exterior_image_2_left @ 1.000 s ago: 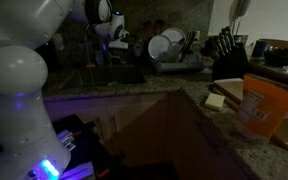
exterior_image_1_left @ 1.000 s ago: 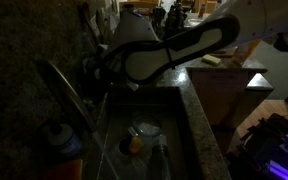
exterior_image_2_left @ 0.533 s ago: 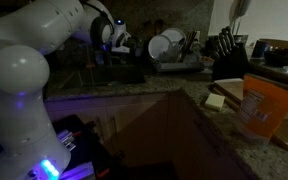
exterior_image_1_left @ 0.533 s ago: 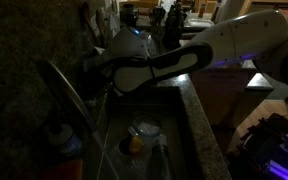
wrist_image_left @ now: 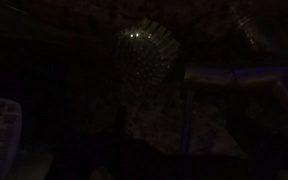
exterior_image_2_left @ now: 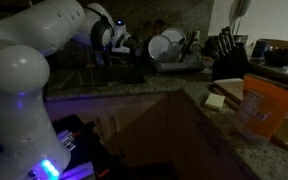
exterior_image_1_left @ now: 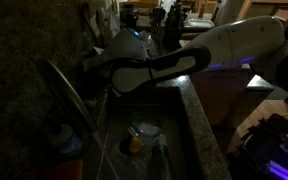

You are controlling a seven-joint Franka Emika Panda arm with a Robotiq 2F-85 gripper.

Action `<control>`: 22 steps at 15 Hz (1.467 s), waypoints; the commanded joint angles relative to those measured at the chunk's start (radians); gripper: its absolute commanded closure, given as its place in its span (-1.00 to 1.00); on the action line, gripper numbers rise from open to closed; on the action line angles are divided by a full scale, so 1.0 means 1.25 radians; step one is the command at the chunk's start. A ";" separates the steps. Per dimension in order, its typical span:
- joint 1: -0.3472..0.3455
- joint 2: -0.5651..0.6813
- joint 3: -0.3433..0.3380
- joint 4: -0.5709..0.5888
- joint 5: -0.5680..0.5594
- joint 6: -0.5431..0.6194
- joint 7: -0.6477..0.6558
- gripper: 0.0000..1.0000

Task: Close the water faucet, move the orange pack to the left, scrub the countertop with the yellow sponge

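The water faucet [exterior_image_1_left: 68,96] is a curved shiny spout at the left of the sink, and a thin stream seems to fall from it. My gripper [exterior_image_1_left: 92,68] is at the back of the sink beside the faucet's base; it also shows in an exterior view [exterior_image_2_left: 120,40]. Its jaws are too dark to read, and the wrist view is nearly black. The orange pack [exterior_image_2_left: 267,108] stands on the dark speckled countertop [exterior_image_2_left: 194,92] at the right. The yellow sponge [exterior_image_2_left: 216,100] lies flat just left of the pack.
The sink [exterior_image_1_left: 180,140] holds a glass dish [exterior_image_1_left: 146,128] and a rounded yellow-orange lump [exterior_image_1_left: 133,146]. A blue-labelled bottle [exterior_image_1_left: 60,140] stands by the faucet. A dish rack with plates [exterior_image_2_left: 169,45] and a knife block [exterior_image_2_left: 227,56] line the back wall.
Between one second and half a second ago the arm swung lower across the sink and its elbow shifted. Since then it has hardly moved.
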 commanded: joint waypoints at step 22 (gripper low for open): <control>0.005 -0.018 0.056 0.026 0.017 -0.165 -0.030 0.96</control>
